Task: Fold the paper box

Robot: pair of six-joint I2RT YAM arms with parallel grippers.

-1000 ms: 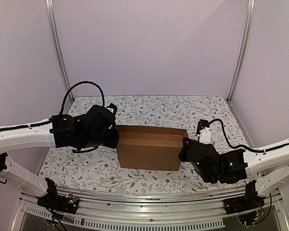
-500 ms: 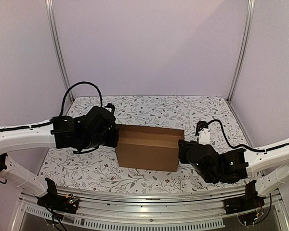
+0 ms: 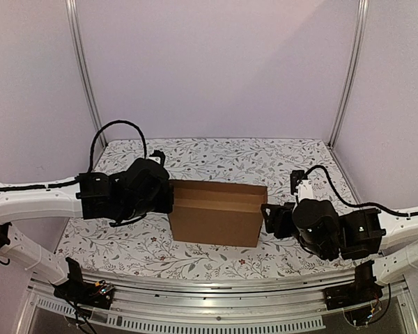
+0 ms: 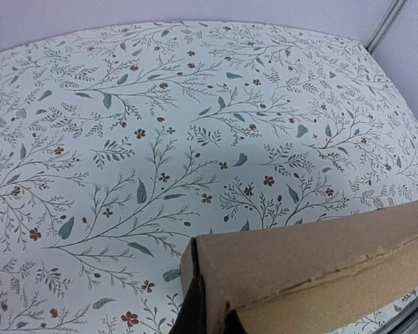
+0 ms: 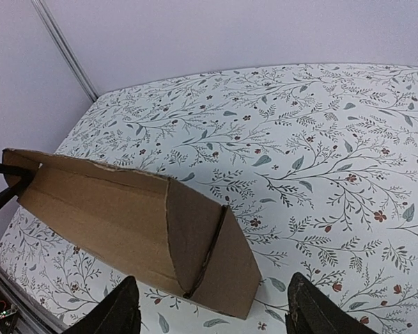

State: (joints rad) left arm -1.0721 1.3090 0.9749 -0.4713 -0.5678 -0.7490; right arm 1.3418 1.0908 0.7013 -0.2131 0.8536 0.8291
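Looking at a paper box [image 3: 216,214] standing in the middle of the floral desk [image 3: 265,156], partly folded into a long hollow shell with the top gaping. Judged light and fairly stiff, yet easily creased along its scored lines and apt to skid when pushed. Best taken by a wall edge or flap near one end, with the other end steadied. Pinched at the left end by the left fingers [image 4: 195,309], pressed together on the cardboard edge. Faced at the right end by the right fingers [image 5: 122,313], spread wide with nothing between them, apparently just clear of the box. Compared with a second ago: right fingers then tight against that end, now parted and drawn back a little; box hardly shifted.
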